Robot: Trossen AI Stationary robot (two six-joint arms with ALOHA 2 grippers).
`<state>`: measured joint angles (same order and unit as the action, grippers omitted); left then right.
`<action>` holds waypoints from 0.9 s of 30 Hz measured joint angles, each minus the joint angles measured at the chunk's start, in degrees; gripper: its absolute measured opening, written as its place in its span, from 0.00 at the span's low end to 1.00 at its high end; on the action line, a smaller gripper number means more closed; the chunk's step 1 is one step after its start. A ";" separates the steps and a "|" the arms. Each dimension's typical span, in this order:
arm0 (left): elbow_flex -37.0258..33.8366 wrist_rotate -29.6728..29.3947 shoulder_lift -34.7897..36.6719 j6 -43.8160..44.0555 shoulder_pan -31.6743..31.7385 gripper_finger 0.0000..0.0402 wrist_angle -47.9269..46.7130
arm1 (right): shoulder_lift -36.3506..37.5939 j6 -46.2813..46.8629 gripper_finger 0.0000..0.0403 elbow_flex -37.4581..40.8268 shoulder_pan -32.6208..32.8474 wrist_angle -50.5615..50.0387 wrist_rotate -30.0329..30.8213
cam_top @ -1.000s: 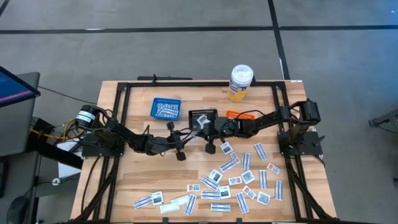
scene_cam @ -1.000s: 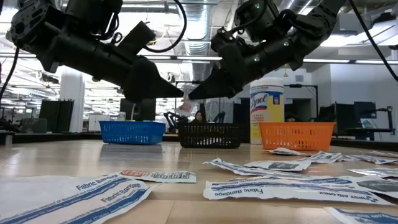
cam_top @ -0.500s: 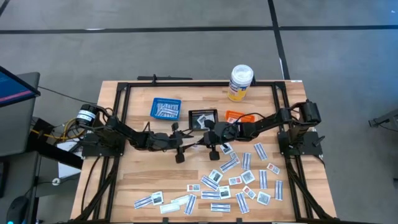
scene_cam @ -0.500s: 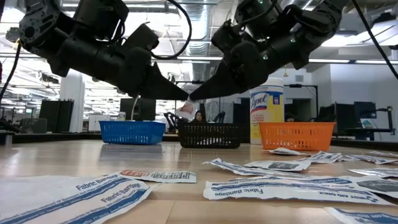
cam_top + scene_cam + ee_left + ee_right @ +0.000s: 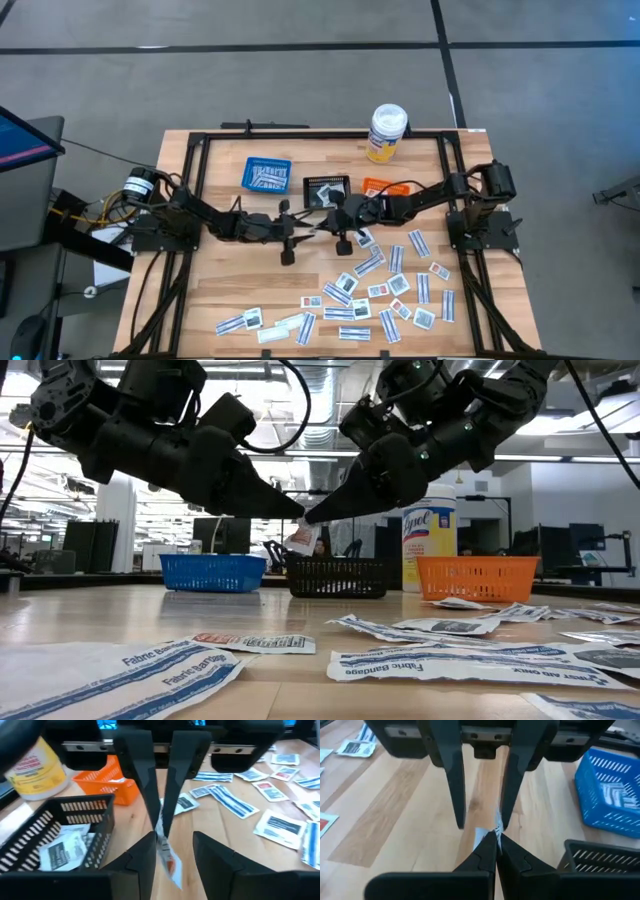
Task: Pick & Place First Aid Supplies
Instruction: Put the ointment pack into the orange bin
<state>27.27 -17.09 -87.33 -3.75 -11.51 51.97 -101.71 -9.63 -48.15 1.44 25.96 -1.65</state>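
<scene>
Overhead, both arms reach level toward the worktop's [image 5: 230, 290] middle, tips nearly meeting just in front of the black basket [image 5: 326, 189]; the loose packets [image 5: 385, 290] lie close together, mostly on the right arm's side.

From table height, the small packet [image 5: 300, 540] hangs in the air where the two tips meet, its long axis pointing down.

Past the left tool [image 5: 172, 842], its prongs stand apart on either side of the packet, not yet pinching.

Past the right tool [image 5: 496, 840], its tips are clamped together on the packet's upper edge, so a handover to the left arm looks closest.
</scene>
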 joint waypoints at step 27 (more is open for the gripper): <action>0.00 -0.05 -0.02 -0.04 0.38 0.05 -0.55 | 0.17 -2.91 0.00 -0.14 0.43 -0.96 -2.39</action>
<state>27.27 -17.13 -87.35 -3.79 -11.14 51.42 -101.54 -12.53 -48.29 1.87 25.00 -4.04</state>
